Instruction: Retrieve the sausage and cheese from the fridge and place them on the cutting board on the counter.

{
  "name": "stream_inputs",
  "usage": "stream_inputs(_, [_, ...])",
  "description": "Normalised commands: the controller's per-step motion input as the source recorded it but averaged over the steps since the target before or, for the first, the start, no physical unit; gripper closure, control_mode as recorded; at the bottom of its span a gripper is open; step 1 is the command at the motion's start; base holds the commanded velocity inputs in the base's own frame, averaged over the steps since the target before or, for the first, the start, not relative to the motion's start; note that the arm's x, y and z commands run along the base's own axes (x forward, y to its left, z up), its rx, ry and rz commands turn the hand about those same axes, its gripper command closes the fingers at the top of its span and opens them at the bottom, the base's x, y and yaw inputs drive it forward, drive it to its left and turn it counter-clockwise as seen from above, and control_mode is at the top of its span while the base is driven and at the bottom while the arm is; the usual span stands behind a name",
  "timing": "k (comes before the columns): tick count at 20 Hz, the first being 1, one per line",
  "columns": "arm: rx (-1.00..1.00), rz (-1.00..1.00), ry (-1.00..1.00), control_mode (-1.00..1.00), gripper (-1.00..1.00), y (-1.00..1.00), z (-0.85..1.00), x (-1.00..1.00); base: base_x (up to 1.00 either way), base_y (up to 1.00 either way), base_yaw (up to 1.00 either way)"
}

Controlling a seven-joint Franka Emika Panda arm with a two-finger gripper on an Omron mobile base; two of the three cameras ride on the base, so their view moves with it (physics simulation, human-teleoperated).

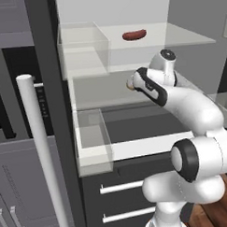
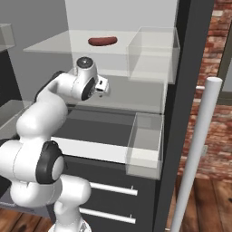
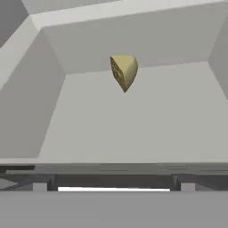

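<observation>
The small pale yellow-olive wedge of cheese [image 3: 124, 71] lies on the light grey middle shelf [image 3: 133, 129] of the open dark-grey fridge [image 2: 192, 68], towards that shelf's back edge and about midway between its side walls. In the hand view it sits straight ahead of the end effector and well beyond it, with bare shelf between the two; nothing touches it. In the left base view a small tan bit of it [image 1: 130, 85] peeks out just beside the wrist.

The short, plump reddish-brown sausage [image 1: 134, 35] lies on the clear glass shelf [image 2: 59, 45] one level higher, near the middle of it, above the end effector and apart from it.

The end effector [image 2: 105, 87] of the white arm [image 1: 190, 107] reaches into the fridge at the level of the middle shelf, near that shelf's front edge. Its jaws stand wide apart and hold nothing.

Clear plastic door bins [image 1: 84, 49] hang at either side of the opening. Below the shelves, two dark drawers with silver bar pulls [image 2: 113, 189] stand shut. A long silver bar handle [image 1: 42, 151] rises in the foreground of each base view.
</observation>
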Motion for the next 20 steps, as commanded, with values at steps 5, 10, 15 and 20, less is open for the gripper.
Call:
stream_inputs(5, [0.03,0.00,-0.33,-1.00,-1.00,0.00,0.02,0.35,0.00,0.00,0.00])
stream_inputs(10, [0.00,0.00,-0.16,-1.00,-1.00,0.02,0.15,0.41,0.00,0.00,0.00])
stream_inputs(15, [-0.04,0.00,0.00,-1.00,-1.00,0.00,0.24,0.34,0.00,0.00,0.00])
stream_inputs(20, [-0.06,-0.02,0.00,-1.00,-1.00,0.00,0.21,0.34,0.00,0.00,0.00])
